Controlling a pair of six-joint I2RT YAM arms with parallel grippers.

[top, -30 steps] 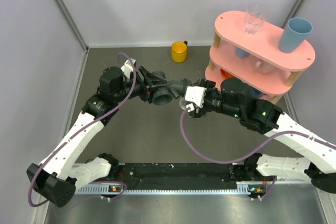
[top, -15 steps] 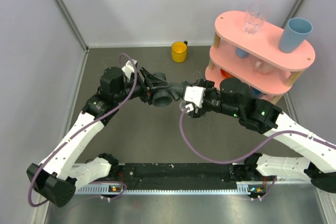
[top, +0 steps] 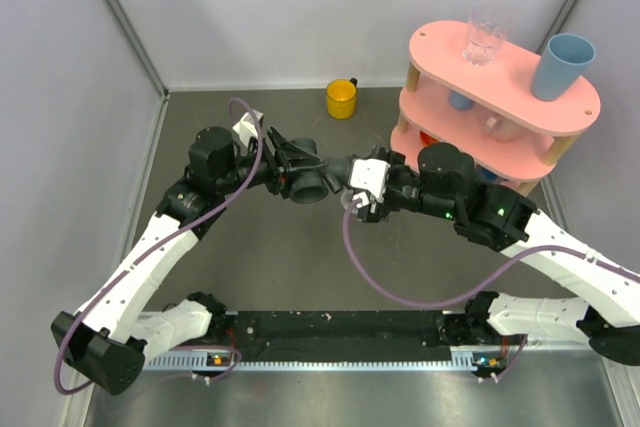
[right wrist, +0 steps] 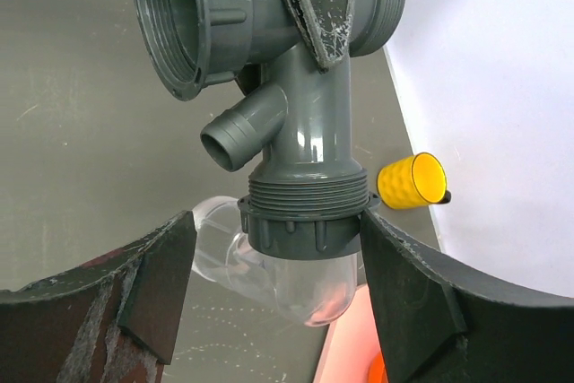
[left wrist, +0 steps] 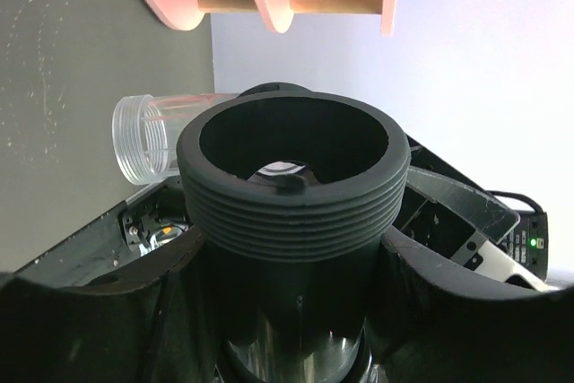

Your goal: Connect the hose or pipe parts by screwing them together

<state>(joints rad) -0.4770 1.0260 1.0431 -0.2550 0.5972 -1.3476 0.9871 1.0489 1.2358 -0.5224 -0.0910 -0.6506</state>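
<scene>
The dark grey T-shaped fitting (top: pixel 312 179) hangs above the table, with my left gripper (top: pixel 290 162) shut on its body. The left wrist view shows its threaded open end (left wrist: pixel 294 177) between my two fingers (left wrist: pixel 134 311). A grey collar (right wrist: pixel 305 221) sits on the threads of the fitting's stem. Below the collar is the clear tubular piece (right wrist: pixel 309 289), whose side tube (left wrist: pixel 148 136) sticks out. My right gripper (right wrist: pixel 278 221) straddles the collar with its jaws open. One finger (right wrist: pixel 421 293) touches the collar's rim, and a gap shows at the other finger (right wrist: pixel 152 284).
A pink three-tier shelf (top: pixel 500 97) stands right behind my right arm, with a clear glass (top: pixel 487 35) and a blue cup (top: pixel 562 65) on top. A yellow cup (top: pixel 341 99) stands by the back wall. Walls close in the left and back sides.
My right gripper has edged slightly left toward the fitting. The left gripper has shifted a little with the fitting in it. Neither gripper's jaws have changed.
</scene>
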